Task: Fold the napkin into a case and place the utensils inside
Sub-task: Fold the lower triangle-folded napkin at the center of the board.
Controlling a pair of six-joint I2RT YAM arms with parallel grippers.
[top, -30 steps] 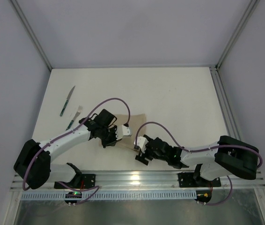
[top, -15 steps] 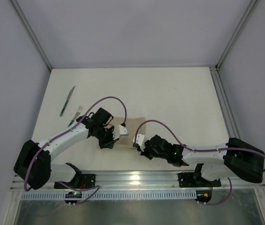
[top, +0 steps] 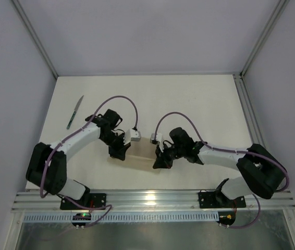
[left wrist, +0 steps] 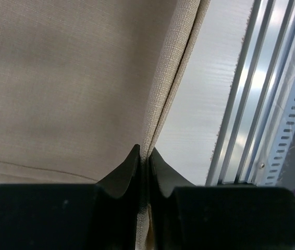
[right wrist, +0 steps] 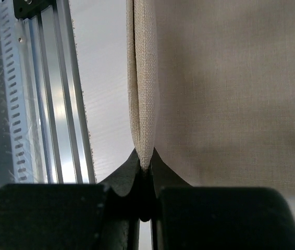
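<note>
The beige napkin (top: 142,152) hangs as a folded strip between my two grippers, near the middle of the table. In the left wrist view its doubled edge (left wrist: 171,78) runs straight into my left gripper (left wrist: 145,156), which is shut on it. My right gripper (right wrist: 145,164) is shut on the other end of the same folded edge (right wrist: 143,94). From above, the left gripper (top: 120,151) and right gripper (top: 160,159) face each other across the cloth. One of the utensils, a knife (top: 75,112) with a teal handle, lies at the far left, away from both grippers.
An aluminium rail (top: 152,198) runs along the table's near edge, close behind both grippers (left wrist: 252,104) (right wrist: 48,94). Grey walls and metal frame posts (top: 35,41) enclose the white table (top: 189,104). Purple cables loop over both wrists.
The right gripper has shut on the napkin's near edge. Both grippers have risen a little with that edge, so the cloth now shows as a narrower strip between them.
</note>
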